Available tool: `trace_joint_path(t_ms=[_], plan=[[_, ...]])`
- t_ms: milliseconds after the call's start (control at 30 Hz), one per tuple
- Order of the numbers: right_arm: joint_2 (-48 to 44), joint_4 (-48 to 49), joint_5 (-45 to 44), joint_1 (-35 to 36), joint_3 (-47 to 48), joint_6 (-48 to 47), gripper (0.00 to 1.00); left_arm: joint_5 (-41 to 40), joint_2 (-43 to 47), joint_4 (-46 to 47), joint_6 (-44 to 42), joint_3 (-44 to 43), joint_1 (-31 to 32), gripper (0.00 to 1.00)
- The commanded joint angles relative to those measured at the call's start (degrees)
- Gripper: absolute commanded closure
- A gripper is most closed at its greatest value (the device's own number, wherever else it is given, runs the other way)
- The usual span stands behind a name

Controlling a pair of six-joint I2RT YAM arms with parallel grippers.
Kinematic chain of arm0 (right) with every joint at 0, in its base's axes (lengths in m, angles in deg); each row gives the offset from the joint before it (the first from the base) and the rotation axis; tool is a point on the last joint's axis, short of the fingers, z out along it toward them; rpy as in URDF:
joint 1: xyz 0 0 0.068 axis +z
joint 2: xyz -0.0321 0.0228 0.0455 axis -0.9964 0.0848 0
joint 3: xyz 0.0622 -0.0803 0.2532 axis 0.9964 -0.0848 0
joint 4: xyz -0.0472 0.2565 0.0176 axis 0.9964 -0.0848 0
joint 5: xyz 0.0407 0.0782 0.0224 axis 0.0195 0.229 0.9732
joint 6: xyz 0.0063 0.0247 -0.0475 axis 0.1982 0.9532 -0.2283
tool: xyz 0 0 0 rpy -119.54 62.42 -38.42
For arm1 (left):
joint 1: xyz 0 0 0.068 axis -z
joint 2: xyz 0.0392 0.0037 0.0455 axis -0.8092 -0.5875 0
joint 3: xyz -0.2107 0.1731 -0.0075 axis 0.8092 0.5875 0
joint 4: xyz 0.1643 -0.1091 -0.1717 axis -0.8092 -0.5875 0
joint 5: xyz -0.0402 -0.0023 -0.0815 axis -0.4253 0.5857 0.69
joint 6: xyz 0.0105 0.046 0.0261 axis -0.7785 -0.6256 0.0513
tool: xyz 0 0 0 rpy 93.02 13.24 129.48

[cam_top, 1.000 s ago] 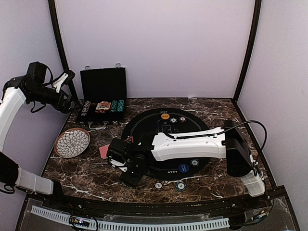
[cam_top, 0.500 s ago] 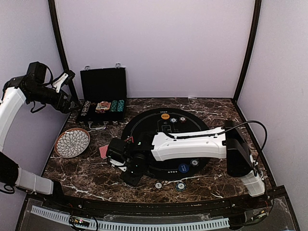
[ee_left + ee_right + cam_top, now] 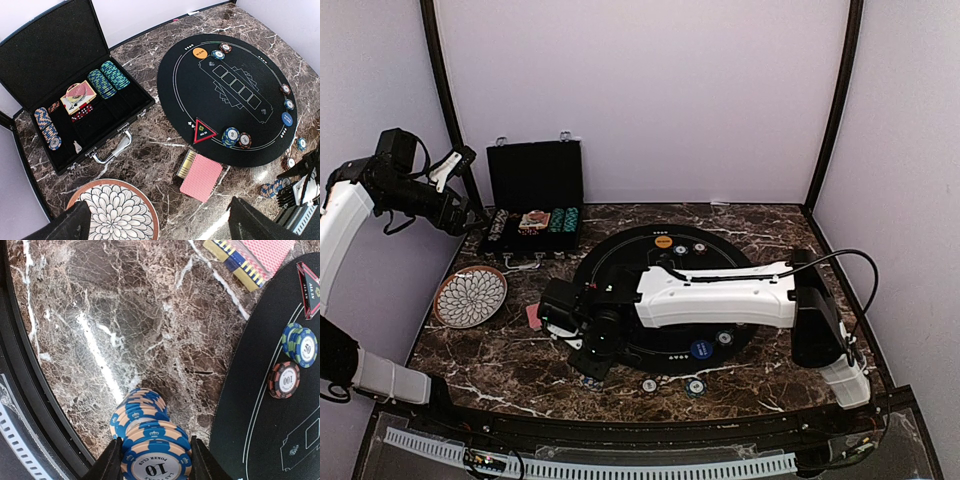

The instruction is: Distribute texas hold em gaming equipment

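Poker chips (image 3: 142, 415), a roll lying lengthwise away from the wrist, pinched by right gripper (image 3: 152, 462); left gripper (image 3: 160, 227) spread.

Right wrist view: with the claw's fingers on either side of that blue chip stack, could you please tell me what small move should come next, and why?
Probably lift straight up a little. The right claw looks closed on the blue chip stack, which leans and seems to sit on the marble table beside the black mat; a gentle lift would show whether the grip holds.
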Motion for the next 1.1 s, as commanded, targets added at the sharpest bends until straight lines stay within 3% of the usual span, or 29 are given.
trace_joint_path(t_ms=[0, 267, 567, 867, 1067], plan=[[-2.26, -3.07, -1.68, -0.55, 3.01, 1.19, 0.90, 0.55, 1.39, -1.08, -0.73, -0.46, 0.35, 0.01], [-6.01, -5.46, -4.90, -7.23, 2.23, 2.31, 0.91, 0.47, 1.47, -1.08, -0.80, -0.62, 0.32, 0.01], [-7.93, -3.04, -9.31, -22.18, -0.97, 1.78, 0.94, 0.51, 1.39, -1.13, -0.84, -0.38, 0.31, 0.01], [1.31, -0.33, -10.22, -33.86, 8.33, 1.13, 0.94, 0.99, 0.76, -0.84, -0.71, -0.29, 0.31, 0.01], [11.12, -0.40, -8.25, -35.95, 20.30, 1.33, 0.94, 1.12, 0.65, -0.40, -0.56, 0.08, 0.33, 0.01]])
